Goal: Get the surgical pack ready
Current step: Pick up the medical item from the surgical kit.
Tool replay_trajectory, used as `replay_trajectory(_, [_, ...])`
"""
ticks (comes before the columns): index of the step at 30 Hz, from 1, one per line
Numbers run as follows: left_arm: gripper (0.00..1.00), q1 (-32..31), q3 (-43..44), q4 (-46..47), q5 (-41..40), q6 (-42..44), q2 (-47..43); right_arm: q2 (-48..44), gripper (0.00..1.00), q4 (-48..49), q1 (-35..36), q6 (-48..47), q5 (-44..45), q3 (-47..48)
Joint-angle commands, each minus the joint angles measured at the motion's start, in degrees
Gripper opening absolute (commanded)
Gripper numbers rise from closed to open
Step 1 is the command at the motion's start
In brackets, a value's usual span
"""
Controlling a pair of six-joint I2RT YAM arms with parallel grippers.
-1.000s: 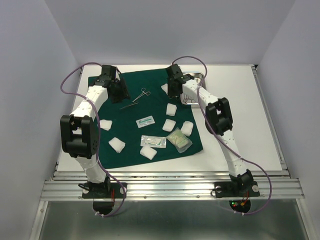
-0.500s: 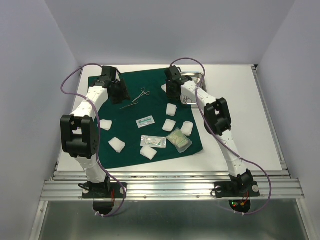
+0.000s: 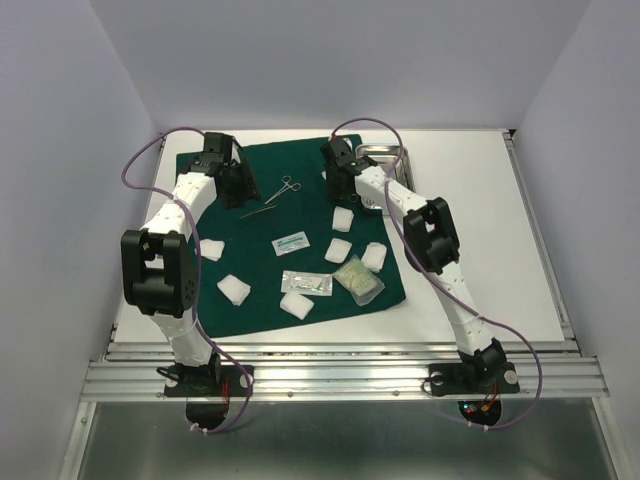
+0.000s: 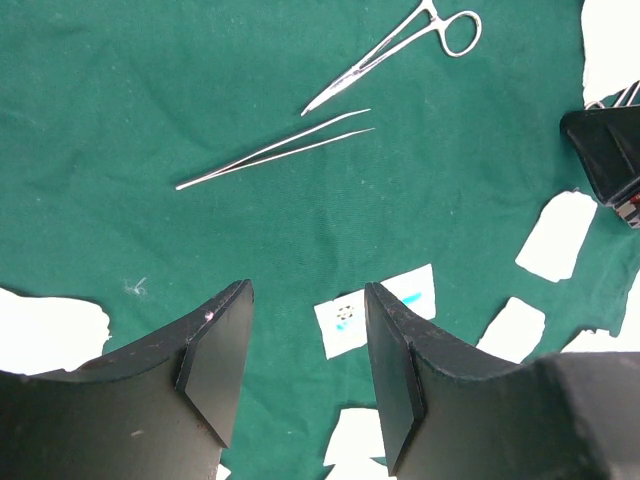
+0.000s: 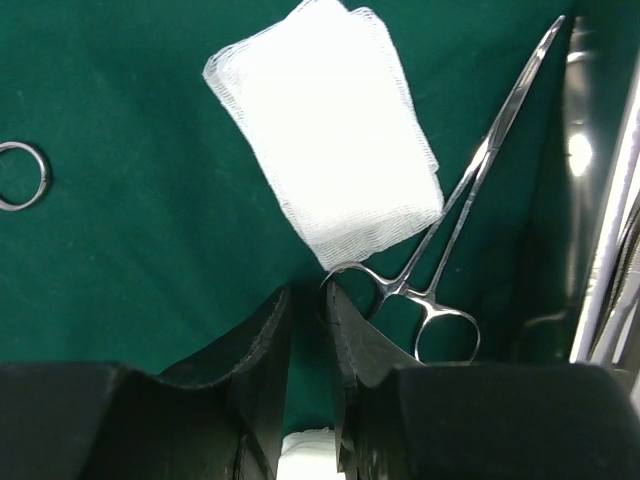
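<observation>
Your left claw [image 4: 305, 385] hangs above the green cloth [image 4: 150, 80] with its jaws well apart and nothing between them. Just ahead of its tips you have a small white packet [image 4: 378, 310] with a blue mark. Farther ahead lie the tweezers [image 4: 275, 150], and past those a ring-handled clamp [image 4: 395, 55], each flat on the cloth and clear of the others. Your right claw [image 5: 308, 300] sits low over the far part of the same cloth. Its jaws are almost together, with only a thin slit between them and nothing visible in it. Straight ahead of its tips a gauze pad [image 5: 325, 130] lies flat. A second clamp [image 5: 487, 152] lies on the cloth on the tray side of this claw and runs just past the pad's corner. One of its finger rings is right against the tip of the finger on that side and partly hidden by it, so you cannot tell whether it is caught there. The steel tray [image 3: 388, 150] stands just beyond that clamp, at the cloth's far edge. Behind both claws, toward the arm bases, the cloth holds further gauze pads [image 3: 234, 289], a clear packet [image 3: 307, 283] and a greenish pouch [image 3: 359, 280].
</observation>
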Motion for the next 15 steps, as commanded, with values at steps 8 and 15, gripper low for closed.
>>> replay_trajectory(8, [0.59,0.0,-1.4,0.8,-0.1,0.6,-2.0,-0.1,0.17,-0.7,1.6,0.2,-1.3,-0.1])
replay_trajectory(15, [0.59,0.1,-1.6,0.7,-0.3,0.8,-2.3,-1.9,0.01,-0.1,1.6,1.2,-0.9,-1.7])
